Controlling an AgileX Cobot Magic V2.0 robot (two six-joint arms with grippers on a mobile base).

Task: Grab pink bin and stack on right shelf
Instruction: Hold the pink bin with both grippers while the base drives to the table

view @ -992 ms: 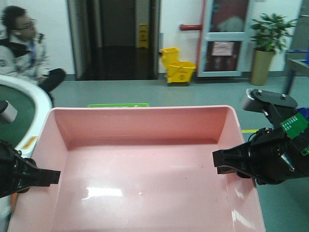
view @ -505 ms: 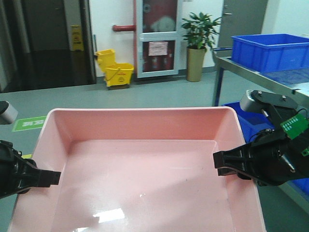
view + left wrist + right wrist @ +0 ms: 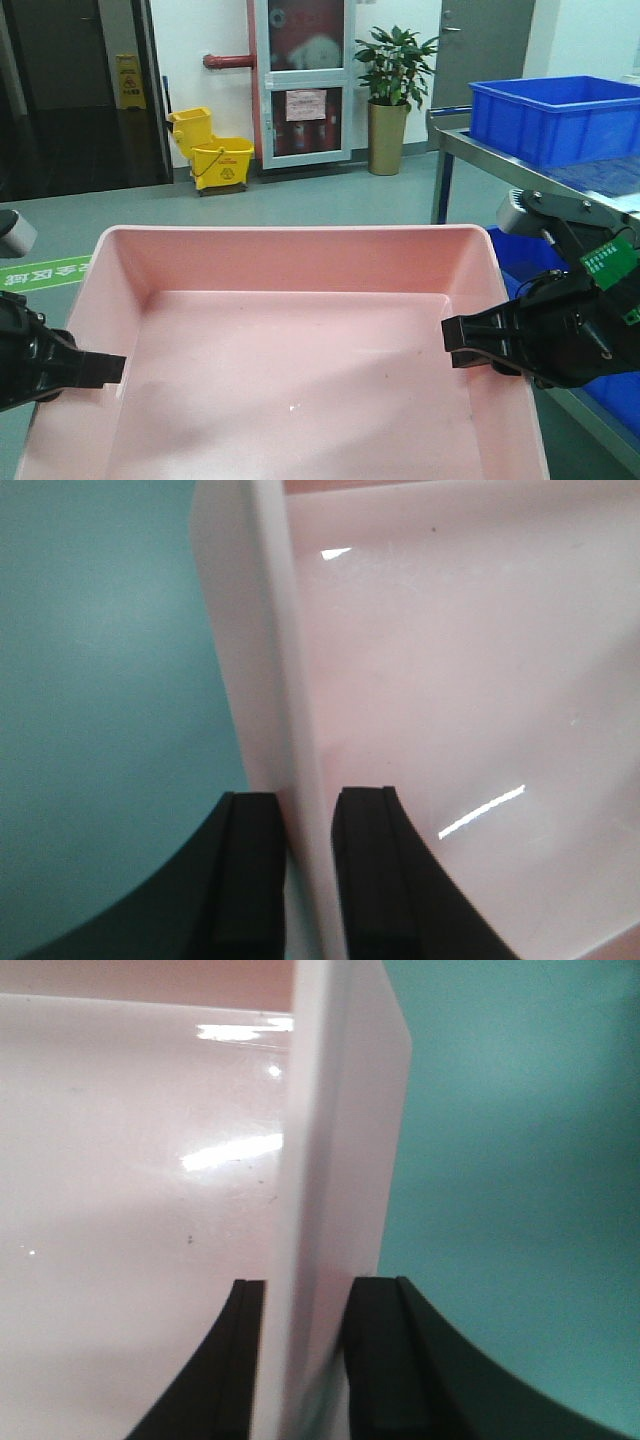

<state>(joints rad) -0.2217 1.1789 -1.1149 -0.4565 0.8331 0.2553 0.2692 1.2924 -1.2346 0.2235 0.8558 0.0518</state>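
1. Left gripper first: it is clamped on the left wall of the pink bin. On the left wrist camera its outer black finger sits over the teal floor. The other finger is inside the tub, and the pale rim is pinched tight between them.
2. Moving across, the bin fills the lower middle of the front view and is carried between the two arms. Its long far wall faces the room. Its glossy bottom shows a few dark specks and streaks of reflected light. Both wrist views show bare floor beyond the outer walls.
3. Over to the right gripper, and it is the same story, mirrored. On the right wrist camera the inner finger presses the bin's inside face. Its partner is outside, and the right wall is squeezed between them.
4. Further right is the right shelf, a steel-edged rack just beside the right arm. It carries a blue crate on top, with more blue plastic on the level below. The bin is not on the shelf. It hangs to the shelf's left, near but apart.
5. Along the back wall, left to right, there is a yellow caution sign. Then come a yellow mop bucket, a glazed cabinet door and a potted plant.
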